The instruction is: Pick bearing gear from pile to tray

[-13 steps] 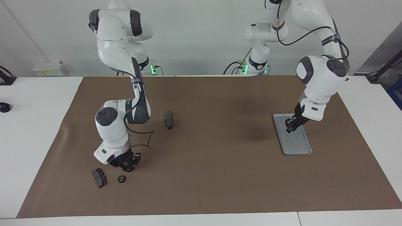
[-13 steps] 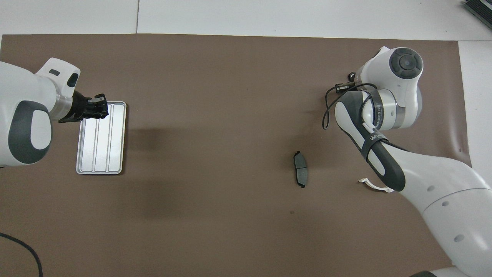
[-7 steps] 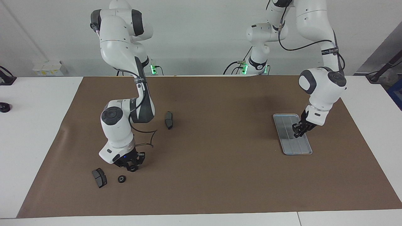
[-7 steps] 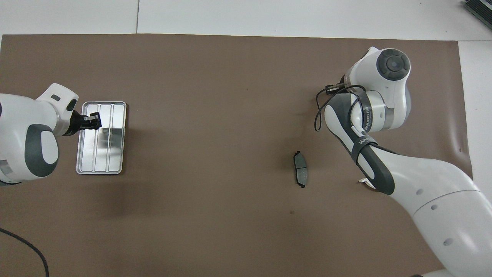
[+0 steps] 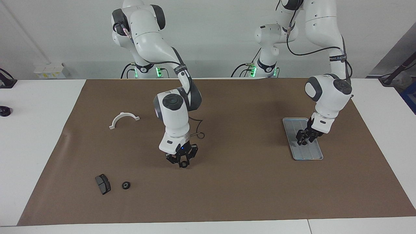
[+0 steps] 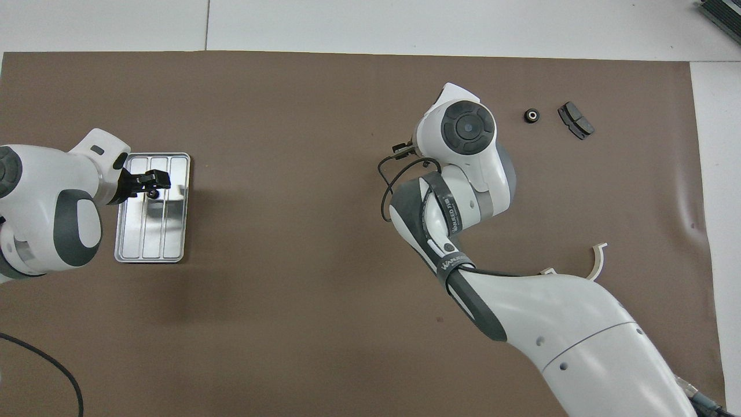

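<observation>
The silver tray (image 5: 307, 155) (image 6: 151, 246) lies toward the left arm's end of the mat. My left gripper (image 5: 304, 140) (image 6: 159, 180) hangs low over it, open, and a small black gear (image 6: 152, 194) lies in the tray just by its fingertips. My right gripper (image 5: 184, 163) hangs over the middle of the mat, shut on another small black round gear; in the overhead view its own arm hides it. What is left of the pile sits toward the right arm's end: a black gear (image 5: 125, 185) (image 6: 531, 115) with a dark grey pad (image 5: 102, 184) (image 6: 575, 112) beside it.
A white half-ring (image 5: 124, 119) (image 6: 596, 263) lies on the brown mat (image 5: 234, 195), nearer to the robots than the gear and pad. A thin black cable (image 5: 197, 134) loops off the right wrist. White tabletop surrounds the mat.
The right arm carried its gear from beside the pile to over the middle of the mat, uncovering the white half-ring. The left gripper sank over the tray and opened, leaving a gear there.
</observation>
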You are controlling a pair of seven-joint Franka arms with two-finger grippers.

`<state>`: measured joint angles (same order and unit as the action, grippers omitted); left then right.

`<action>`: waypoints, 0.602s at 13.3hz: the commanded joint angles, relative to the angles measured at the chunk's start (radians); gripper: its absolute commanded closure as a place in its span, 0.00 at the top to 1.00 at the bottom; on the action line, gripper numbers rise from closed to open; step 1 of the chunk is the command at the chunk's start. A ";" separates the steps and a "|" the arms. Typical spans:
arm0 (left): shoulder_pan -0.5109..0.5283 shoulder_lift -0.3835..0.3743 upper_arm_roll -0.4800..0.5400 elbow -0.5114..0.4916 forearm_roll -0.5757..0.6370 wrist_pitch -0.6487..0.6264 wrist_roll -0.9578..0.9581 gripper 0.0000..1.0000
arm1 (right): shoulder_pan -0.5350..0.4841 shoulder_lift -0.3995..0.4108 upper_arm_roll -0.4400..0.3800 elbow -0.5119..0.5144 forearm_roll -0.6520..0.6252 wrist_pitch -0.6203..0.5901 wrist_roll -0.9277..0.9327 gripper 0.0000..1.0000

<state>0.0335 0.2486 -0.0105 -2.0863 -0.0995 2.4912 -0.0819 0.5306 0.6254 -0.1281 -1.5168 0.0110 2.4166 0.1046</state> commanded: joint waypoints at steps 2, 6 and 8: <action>-0.006 -0.075 0.000 0.093 -0.016 -0.219 0.004 1.00 | 0.112 -0.006 -0.002 -0.002 -0.005 0.079 0.087 0.06; -0.023 -0.133 -0.002 0.198 -0.005 -0.455 -0.037 1.00 | 0.199 -0.004 0.001 0.001 0.003 0.173 0.130 0.08; -0.047 -0.141 -0.002 0.256 0.007 -0.549 -0.077 1.00 | 0.219 -0.006 0.025 -0.002 0.009 0.173 0.129 0.16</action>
<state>0.0190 0.1102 -0.0227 -1.8790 -0.0997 2.0195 -0.1181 0.7425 0.6248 -0.1234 -1.5155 0.0126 2.5749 0.2201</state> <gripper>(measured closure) 0.000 0.639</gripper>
